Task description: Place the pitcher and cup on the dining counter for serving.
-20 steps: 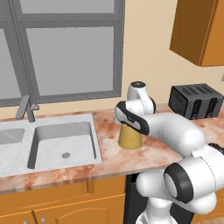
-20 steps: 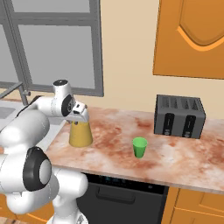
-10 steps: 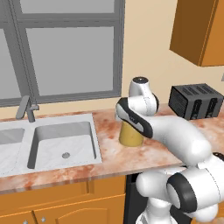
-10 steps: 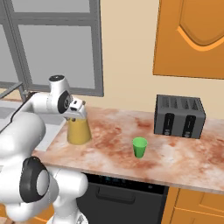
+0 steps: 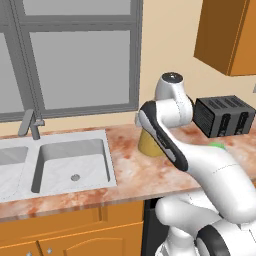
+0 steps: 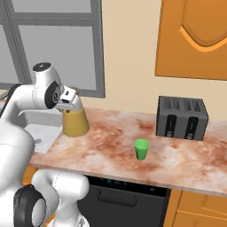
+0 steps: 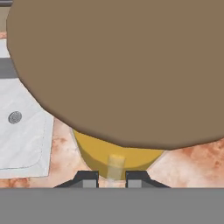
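Reddish-brown marbled stone tops the counter [image 6: 115, 142] that runs across the middle of both base views, with a white sink [image 5: 72, 162] set into it at the left of the left base view and a black toaster [image 6: 181, 118] standing near the wall at the right of the right base view. Behind the sink a large window [image 5: 75, 55] fills the upper left of the left base view, and an orange wall cabinet [image 6: 195, 37] hangs in the upper right of the right base view.

The pitcher [image 6: 74, 120] is held above the counter just beside the sink's edge, left of centre in the right base view; in the left base view its yellow-orange body [image 5: 149, 145] shows at centre, partly hidden by the arm. The gripper [image 7: 111, 178] sits at the pitcher's handle, under the brown lid [image 7: 118, 70] that spreads across the upper part of the hand view. Its two dark fingertips [image 7: 87, 179] stand close together at the bottom of that view, with the pale handle between them, so the narrow gap is pinched on the handle.

The cup [image 6: 142, 149], small and green, stands alone on the counter, well apart from the pitcher, lower and left of the toaster in the right base view
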